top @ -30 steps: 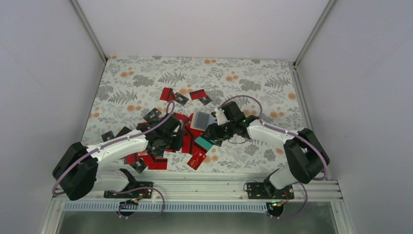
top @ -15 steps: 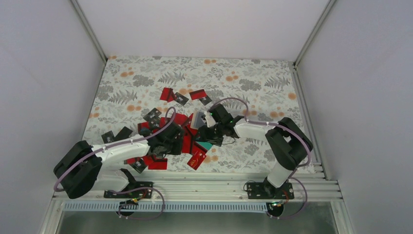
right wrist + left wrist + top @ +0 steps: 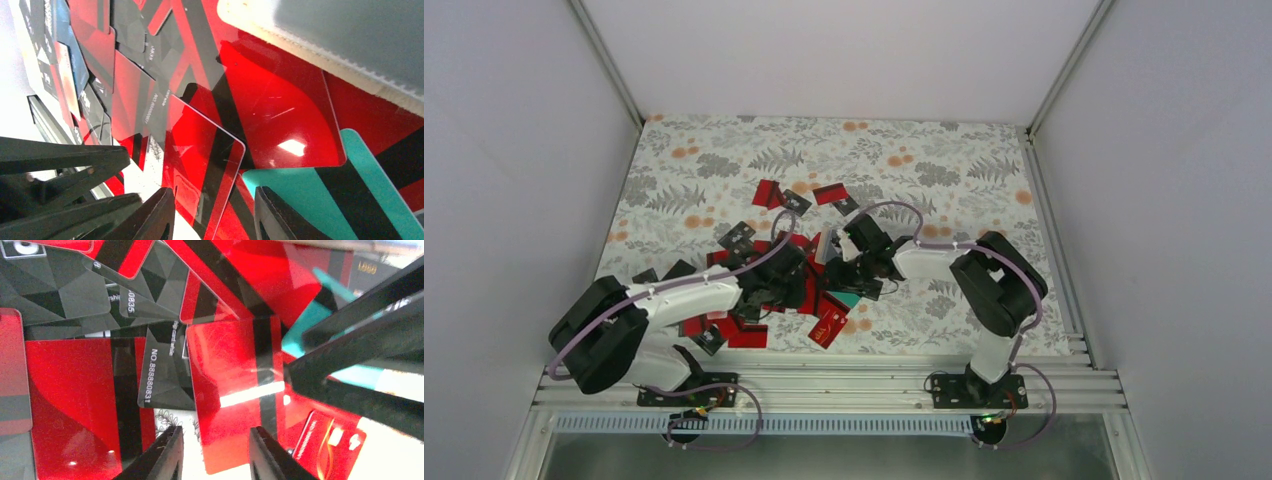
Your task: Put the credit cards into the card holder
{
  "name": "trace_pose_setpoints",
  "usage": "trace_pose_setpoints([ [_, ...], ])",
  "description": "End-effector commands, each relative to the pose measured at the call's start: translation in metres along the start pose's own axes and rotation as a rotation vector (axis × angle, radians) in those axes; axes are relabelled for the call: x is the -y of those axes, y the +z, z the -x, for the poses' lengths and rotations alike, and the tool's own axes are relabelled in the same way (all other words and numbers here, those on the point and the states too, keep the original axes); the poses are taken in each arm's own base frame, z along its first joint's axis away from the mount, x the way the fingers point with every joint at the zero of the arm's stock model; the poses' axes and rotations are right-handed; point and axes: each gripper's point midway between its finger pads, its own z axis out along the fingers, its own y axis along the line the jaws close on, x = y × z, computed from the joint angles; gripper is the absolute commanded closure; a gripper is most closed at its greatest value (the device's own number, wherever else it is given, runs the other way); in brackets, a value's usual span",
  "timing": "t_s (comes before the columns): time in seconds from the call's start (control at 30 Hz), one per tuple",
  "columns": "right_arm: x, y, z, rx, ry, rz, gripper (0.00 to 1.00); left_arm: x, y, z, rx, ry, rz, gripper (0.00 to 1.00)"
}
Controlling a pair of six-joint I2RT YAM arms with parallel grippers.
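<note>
The credit cards (image 3: 746, 330) lie in a loose heap of red, black and teal at the front left of the mat. Both grippers are low over the heap, facing each other. My left gripper (image 3: 790, 276) (image 3: 216, 434) is open, and the lower edge of a red card (image 3: 235, 390) lies between its fingers. My right gripper (image 3: 848, 266) (image 3: 214, 194) is open too, straddling a red card with a black stripe (image 3: 202, 165). The card holder (image 3: 826, 243) (image 3: 345, 40) shows its pale sleeve and tan edge just behind the right gripper. It rests on red cards.
A teal card (image 3: 320, 197) (image 3: 844, 298) lies under the right gripper's right finger. Loose red and black cards (image 3: 829, 193) lie further back on the floral mat (image 3: 944, 160). White walls close in the sides and back. The right gripper's black fingers (image 3: 360, 340) cross the left wrist view.
The right arm has folded at the elbow and brought its gripper left and lower onto the heap. The left gripper has barely moved. The holder shows less than before.
</note>
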Motion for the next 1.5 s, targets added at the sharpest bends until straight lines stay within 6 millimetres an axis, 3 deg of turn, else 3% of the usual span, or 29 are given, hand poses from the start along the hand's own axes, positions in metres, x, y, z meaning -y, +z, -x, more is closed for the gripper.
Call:
trace_pose_setpoints([
  [0.0,-0.004,0.005,0.007,0.023,-0.004,-0.005,0.58,0.012,-0.005,0.020,0.037,0.032,-0.018,0.60],
  [0.3,-0.004,-0.016,0.011,0.087,-0.037,-0.044,0.58,0.019,-0.003,0.030,0.013,0.060,0.016,0.38],
  [0.5,0.006,-0.049,0.014,0.167,-0.039,-0.087,0.58,0.021,0.003,0.032,-0.005,0.075,0.062,0.28],
  [0.9,0.052,-0.116,0.022,0.310,0.011,-0.180,0.56,0.025,0.025,0.033,-0.067,0.120,0.109,0.21],
  [1.17,0.057,-0.125,0.019,0.324,0.011,-0.164,0.56,0.022,0.037,0.031,-0.102,0.120,0.151,0.13],
  [1.47,0.062,-0.127,0.017,0.318,0.005,-0.150,0.56,0.015,0.046,0.022,-0.142,0.120,0.231,0.21],
])
